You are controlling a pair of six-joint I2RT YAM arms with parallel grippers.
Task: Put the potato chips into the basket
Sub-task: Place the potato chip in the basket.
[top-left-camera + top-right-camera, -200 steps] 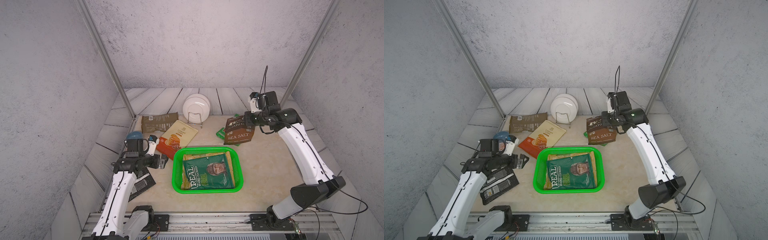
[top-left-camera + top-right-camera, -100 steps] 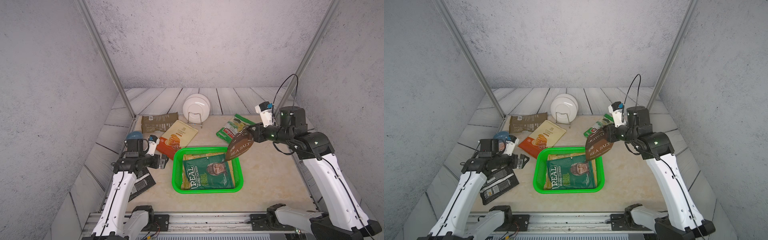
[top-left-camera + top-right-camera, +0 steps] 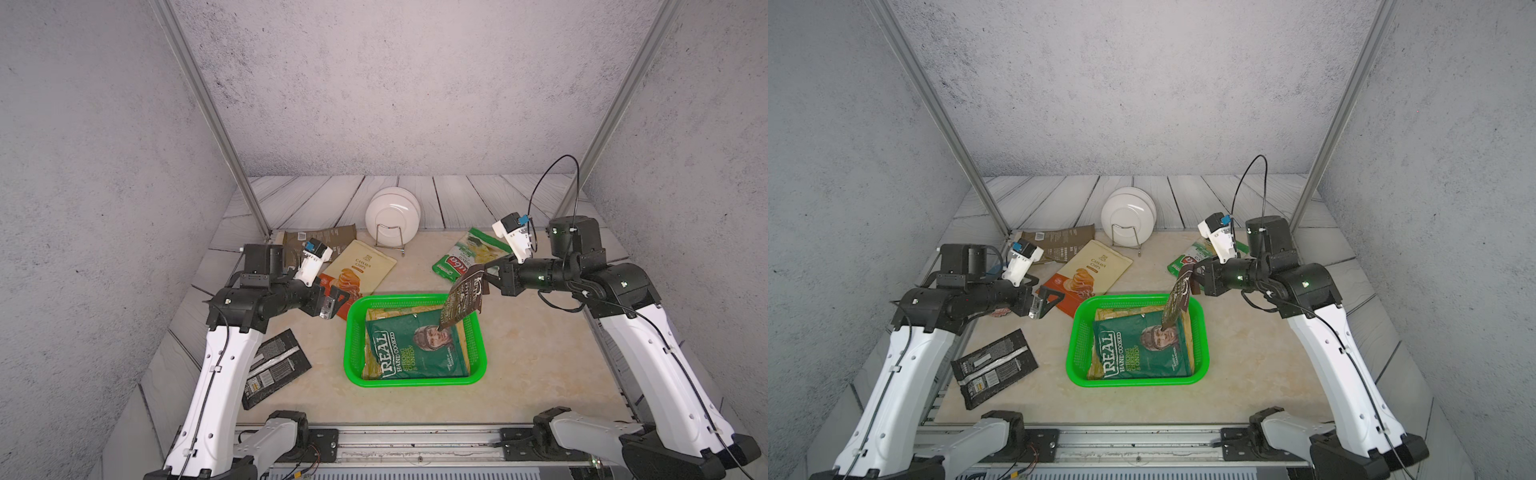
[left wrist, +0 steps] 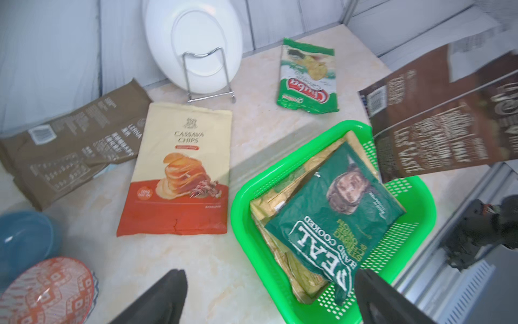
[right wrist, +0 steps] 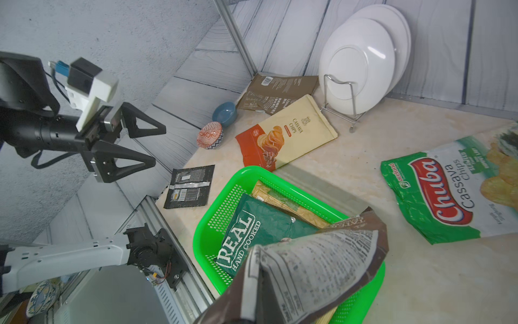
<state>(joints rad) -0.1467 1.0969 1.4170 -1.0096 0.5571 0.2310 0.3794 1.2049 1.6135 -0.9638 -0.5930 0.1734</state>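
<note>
- One brown bag [image 3: 463, 305]: pinched by its top edge in the closed right end effector [image 3: 484, 276], hanging over the far right corner of the basket [image 3: 415, 381], its lower end near the dark green bag [image 3: 415, 349] inside; apparently poised for release.
- Left end effector [image 3: 337, 300]: spread wide, empty, left of the basket, rising.
- Outside the basket, on the desk: green bag [image 3: 469, 253], olive bag [image 3: 320, 239], black bag [image 3: 274, 368].

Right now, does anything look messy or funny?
Yes. The black bag lies crooked and seems to poke past the left edge of the table. The brown bag dangles crumpled from the right claw, tilted over the basket.
</note>
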